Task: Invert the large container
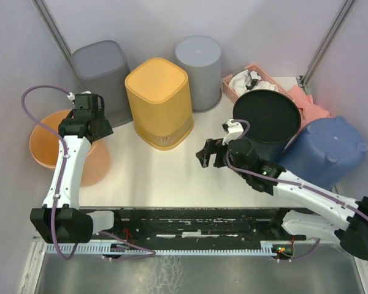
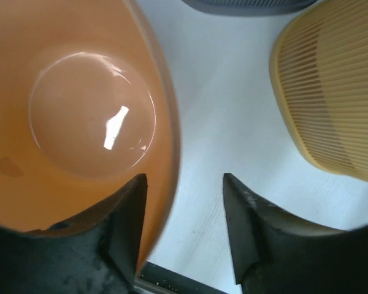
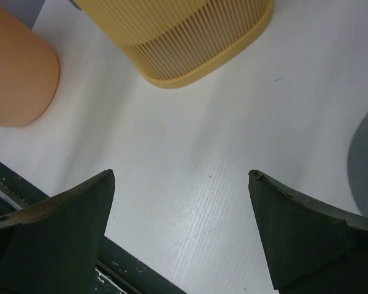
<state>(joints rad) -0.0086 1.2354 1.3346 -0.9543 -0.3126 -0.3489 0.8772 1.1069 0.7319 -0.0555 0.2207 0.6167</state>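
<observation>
An orange container [image 1: 46, 141] sits at the table's left edge. The left wrist view shows its glossy orange surface [image 2: 80, 110] with a round disc in the middle. My left gripper [image 1: 93, 125] is open above it. One fingertip [image 2: 132, 202] is over the orange edge and the other is over bare table, so nothing is gripped. A large yellow ribbed bin [image 1: 159, 101] stands mid-table with its closed end up. My right gripper [image 1: 210, 153] is wide open and empty well above the white table [image 3: 190, 153], to the right of the yellow bin [image 3: 184, 37].
A dark grey bin [image 1: 101, 73] and a light grey round bin [image 1: 199, 67] stand at the back. A black round bin [image 1: 267, 122] and a blue bin [image 1: 328, 150] crowd the right, behind my right arm. A pink basket [image 1: 254, 79] with cloths is at the back right.
</observation>
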